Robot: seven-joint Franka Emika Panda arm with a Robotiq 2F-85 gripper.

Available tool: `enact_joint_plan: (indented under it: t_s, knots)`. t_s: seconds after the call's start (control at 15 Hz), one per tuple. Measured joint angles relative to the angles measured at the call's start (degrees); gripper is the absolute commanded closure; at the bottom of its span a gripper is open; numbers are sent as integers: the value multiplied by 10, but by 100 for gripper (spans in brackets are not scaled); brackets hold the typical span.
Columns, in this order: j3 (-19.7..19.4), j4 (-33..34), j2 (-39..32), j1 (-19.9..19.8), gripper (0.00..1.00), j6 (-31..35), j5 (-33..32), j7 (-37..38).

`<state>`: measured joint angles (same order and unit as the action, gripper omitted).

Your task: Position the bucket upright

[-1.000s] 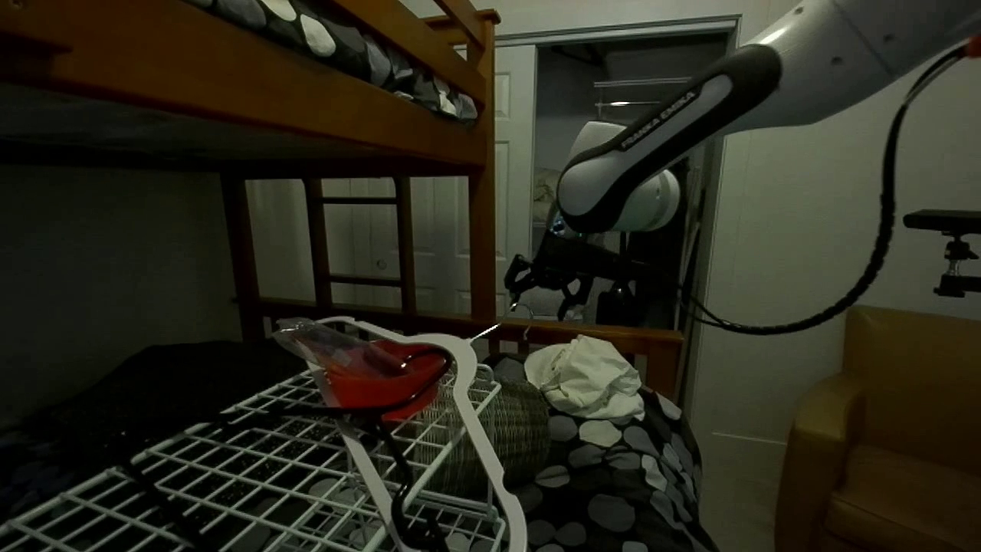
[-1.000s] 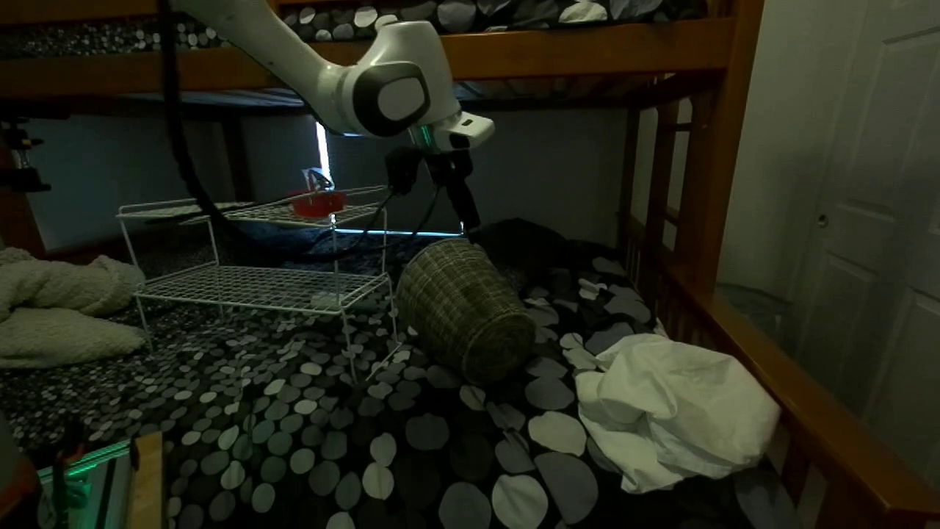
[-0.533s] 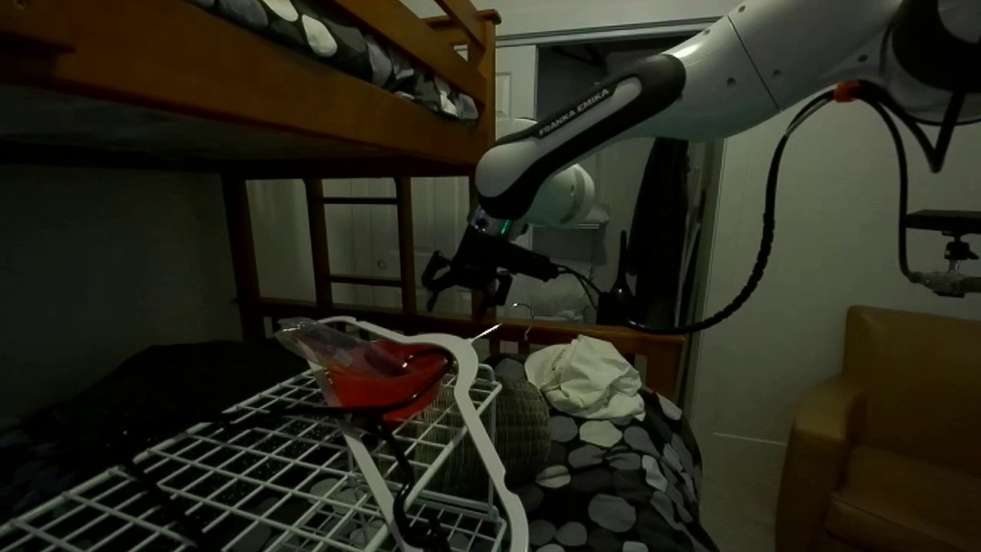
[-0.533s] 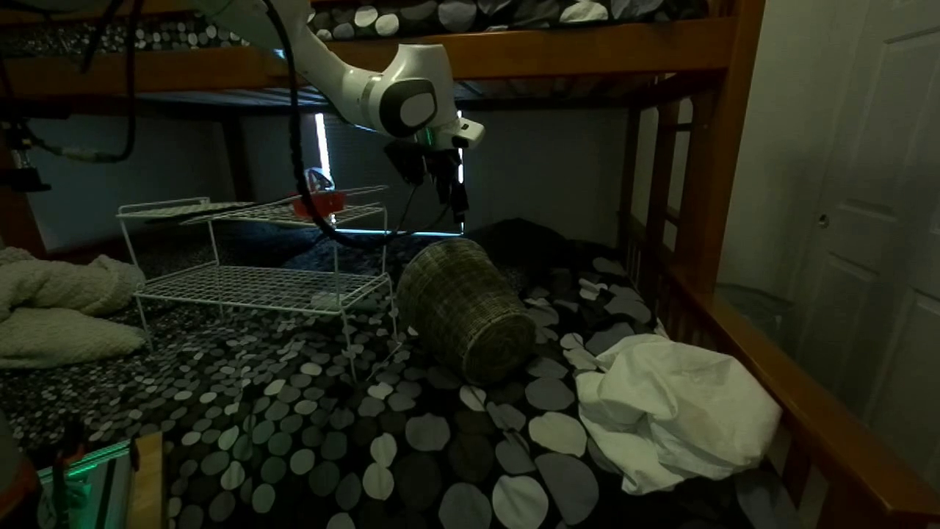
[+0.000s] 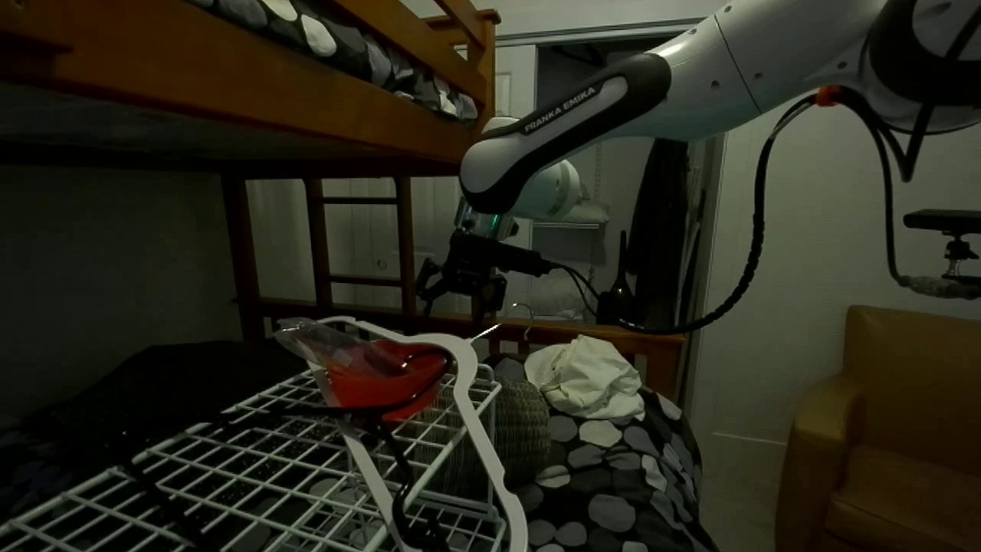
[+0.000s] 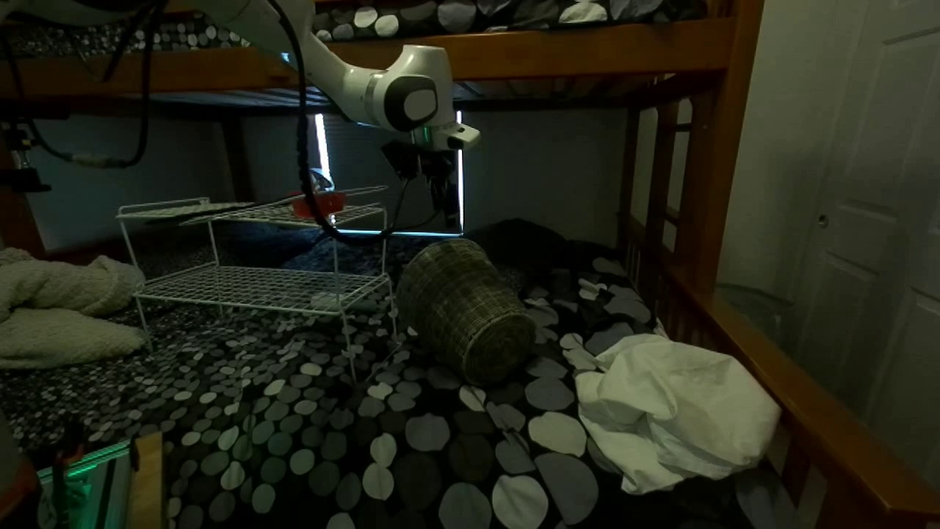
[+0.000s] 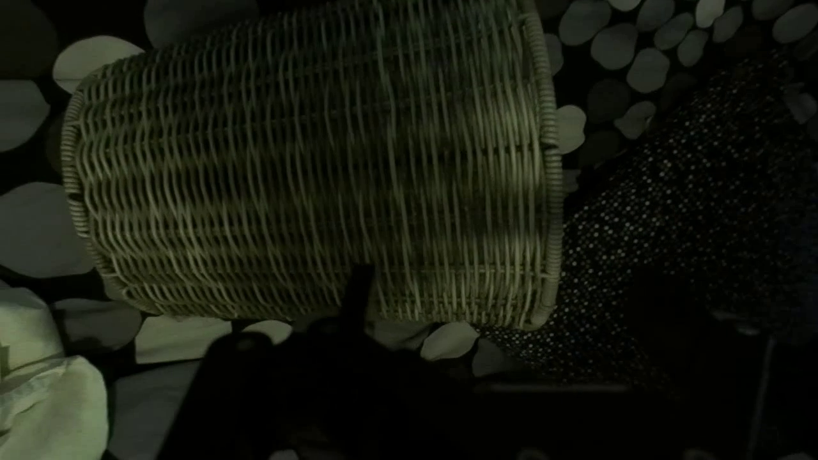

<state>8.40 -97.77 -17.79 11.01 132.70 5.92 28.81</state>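
Clearly FRANKA EMIKA lettering (image 5: 559, 110) on the arm (image 5: 690, 96), claw (image 5: 454, 308) agape above the sideways bucket (image 6: 459, 308)

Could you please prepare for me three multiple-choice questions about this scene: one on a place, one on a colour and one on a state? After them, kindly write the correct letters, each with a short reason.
1. Where is the red item?
A. On top of the rack
B. Beneath the rack
C. Beside the rack

2. What colour is the crumpled cloth beside the rail?
A. Blue
B. Red
C. White

3. How is the basket placed?
A. Upright
B. On its side
C. Upside down

Right letters:
1: A, since both exterior views show it on the upper wires.
2: C, since it looks white in both exterior views.
3: B, since its round base faces outward in an exterior view, neither down nor up.
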Motion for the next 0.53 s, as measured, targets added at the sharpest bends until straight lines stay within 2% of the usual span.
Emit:
enact_joint_plan:
  t_s: [0.33,0.53]
  knots:
    - [-31,65,-62,52,0,5,-76,112]
    - [-35,121,-106,73,0,-14,-85,129]
